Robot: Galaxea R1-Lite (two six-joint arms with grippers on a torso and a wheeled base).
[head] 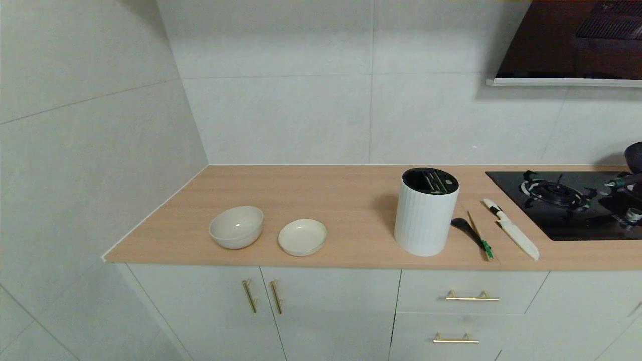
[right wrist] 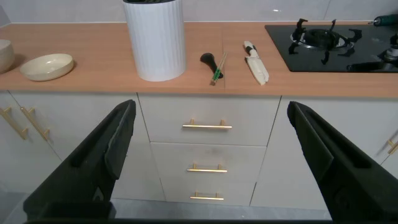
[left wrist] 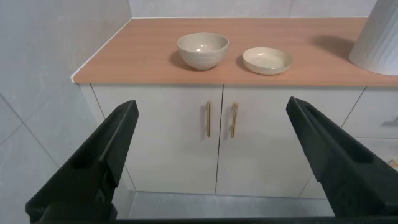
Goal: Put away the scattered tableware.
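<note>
On the wooden counter point(head: 321, 190) a cream bowl point(head: 236, 226) point(left wrist: 202, 50) sits beside a shallow cream dish point(head: 302, 236) point(left wrist: 267, 60) point(right wrist: 46, 66). Right of them stands a tall white ribbed utensil holder point(head: 426, 211) point(right wrist: 155, 38) with a black slotted top. Beside it lie a black spoon point(head: 467, 229) point(right wrist: 212, 61), chopsticks with green ends point(head: 481, 235) point(right wrist: 217, 68) and a white-handled knife point(head: 511, 229) point(right wrist: 255, 62). My left gripper point(left wrist: 211, 158) is open, held low in front of the cabinet doors. My right gripper point(right wrist: 211, 158) is open, low before the drawers.
A black gas hob point(head: 567, 203) point(right wrist: 336, 43) fills the counter's right end, with a dark pan point(head: 633, 158) at its edge. A range hood point(head: 567, 45) hangs above. Tiled walls close the back and left. Cabinet doors point(left wrist: 221, 137) and drawers point(right wrist: 208, 149) carry gold handles.
</note>
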